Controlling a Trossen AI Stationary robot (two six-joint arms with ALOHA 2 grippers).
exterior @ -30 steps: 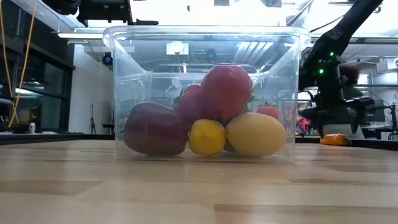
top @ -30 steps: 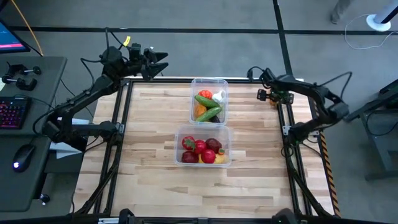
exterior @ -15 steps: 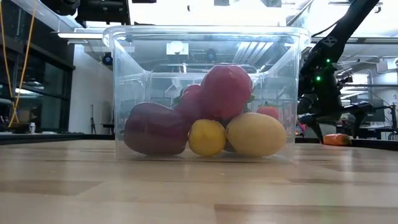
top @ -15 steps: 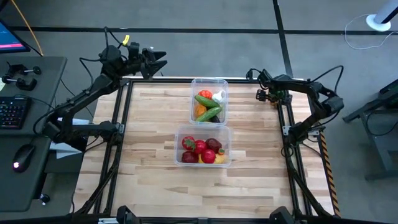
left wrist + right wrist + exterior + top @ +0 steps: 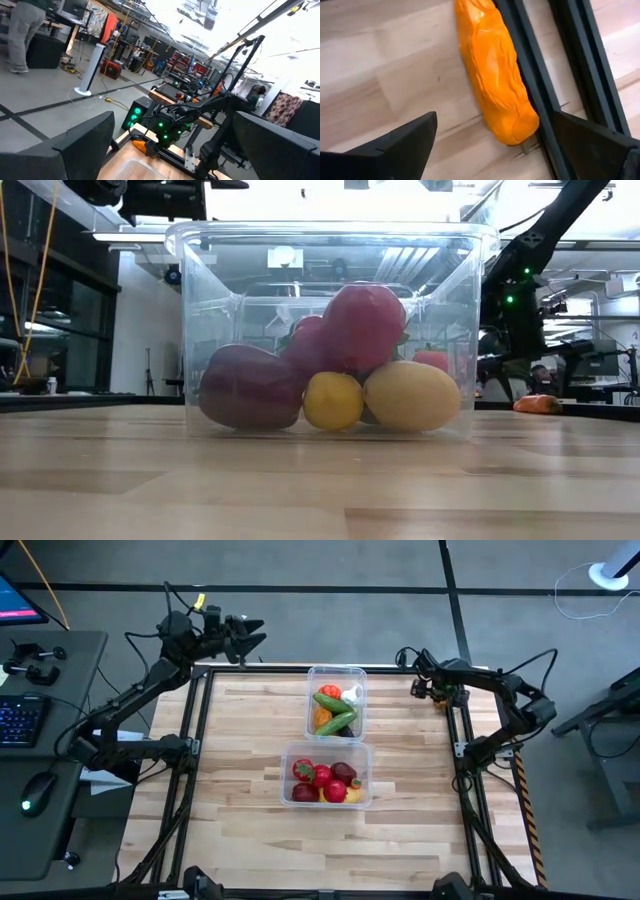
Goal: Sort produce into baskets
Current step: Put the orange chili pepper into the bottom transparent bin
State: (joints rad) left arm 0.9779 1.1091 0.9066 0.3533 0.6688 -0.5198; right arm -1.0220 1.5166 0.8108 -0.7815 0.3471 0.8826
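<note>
I see the table (image 5: 240, 790) filling the middle of the high view, with two tubs at its centre. The far tub (image 5: 336, 674) in the upper centre holds green cucumbers, something orange, a red piece and white garlic. The near tub (image 5: 290, 772), just below it, holds red pieces, a dark purple one and a yellow one; in the low view it fills the frame, and I make out a lemon and a larger, paler oval piece in front.

My right gripper (image 5: 428, 690) is at the upper right of the table, by the frame rail. Its fingers (image 5: 390, 145) are spread wide and hold nothing. A carrot (image 5: 495, 70) lies on the wood between them, against the rail, not touched by either finger. In the high view the arm hides the carrot.

My left gripper (image 5: 250, 636) waits at the upper left, beyond the table edge, also spread and empty.
</note>
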